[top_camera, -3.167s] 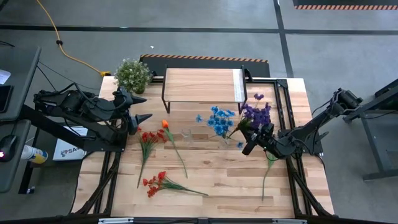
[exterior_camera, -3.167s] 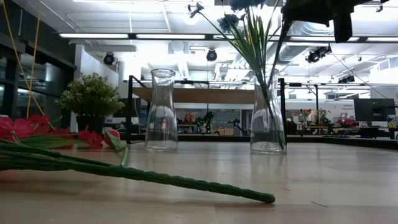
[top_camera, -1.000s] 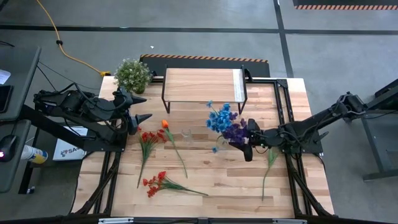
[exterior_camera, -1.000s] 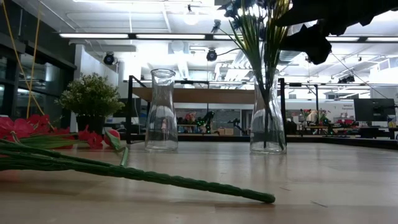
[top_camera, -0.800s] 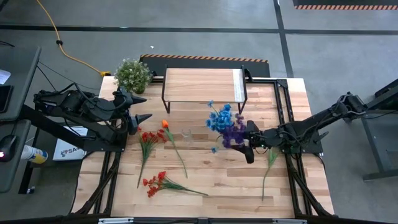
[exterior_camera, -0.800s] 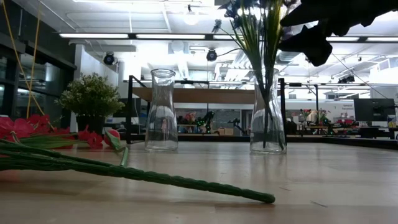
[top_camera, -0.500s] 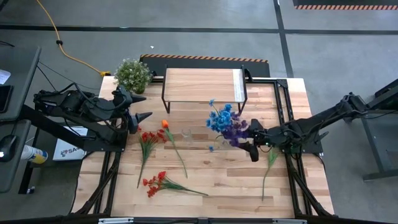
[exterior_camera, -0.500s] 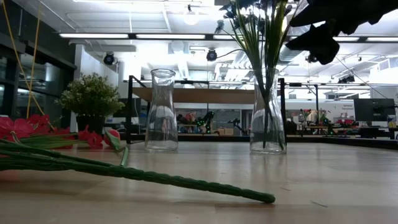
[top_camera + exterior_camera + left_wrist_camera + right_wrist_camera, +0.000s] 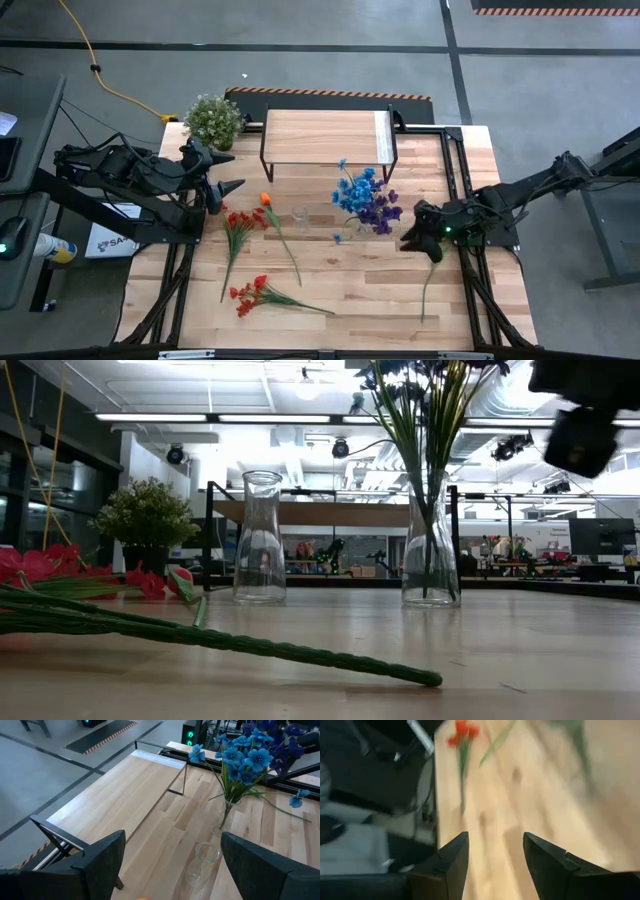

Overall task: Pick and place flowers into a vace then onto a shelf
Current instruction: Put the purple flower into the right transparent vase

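In the overhead picture the left gripper (image 9: 226, 171) hung at the left edge of the table (image 9: 340, 290), in the left middle of the frame, its fingers wide apart and holding nothing. Just above it, at the table's upper left corner, stood a bushy potted plant (image 9: 212, 119). Below the gripper lay loose flowers: red stems (image 9: 236, 228) and an orange bloom (image 9: 265, 199) in the left centre, and another red spray (image 9: 251, 293) lower down. Near the frame's centre stood an empty glass vase (image 9: 300, 217). Above it, at top centre, stood the shelf (image 9: 325, 137), bare, with its pale strip at the right end. Just right of centre, a second glass vase (image 9: 430, 545) held the blue flowers (image 9: 354, 192) and the purple flowers (image 9: 379, 212), stalks upright inside it. To the right of that vase hovered the right gripper (image 9: 421, 236), fingers apart in its wrist view and empty, clear of the blooms. Below it, a green stem (image 9: 430, 276) lay on the table in the lower right.
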Action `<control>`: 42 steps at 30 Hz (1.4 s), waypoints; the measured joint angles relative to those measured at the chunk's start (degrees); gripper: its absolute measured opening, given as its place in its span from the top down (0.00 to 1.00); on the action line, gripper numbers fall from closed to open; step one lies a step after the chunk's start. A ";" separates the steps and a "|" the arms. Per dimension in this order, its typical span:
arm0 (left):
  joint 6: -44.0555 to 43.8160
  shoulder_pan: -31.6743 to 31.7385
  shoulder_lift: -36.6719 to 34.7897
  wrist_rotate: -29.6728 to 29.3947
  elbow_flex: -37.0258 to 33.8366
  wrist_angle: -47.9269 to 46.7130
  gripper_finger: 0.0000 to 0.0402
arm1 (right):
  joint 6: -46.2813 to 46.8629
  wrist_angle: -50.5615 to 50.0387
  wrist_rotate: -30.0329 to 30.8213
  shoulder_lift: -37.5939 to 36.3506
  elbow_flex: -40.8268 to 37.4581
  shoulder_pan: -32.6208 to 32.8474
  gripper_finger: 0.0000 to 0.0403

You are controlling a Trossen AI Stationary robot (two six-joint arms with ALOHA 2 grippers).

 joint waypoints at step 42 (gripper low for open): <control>0.53 0.00 4.82 -0.36 0.01 -2.99 0.10 | 56.78 -18.82 -5.93 8.20 0.00 23.10 0.66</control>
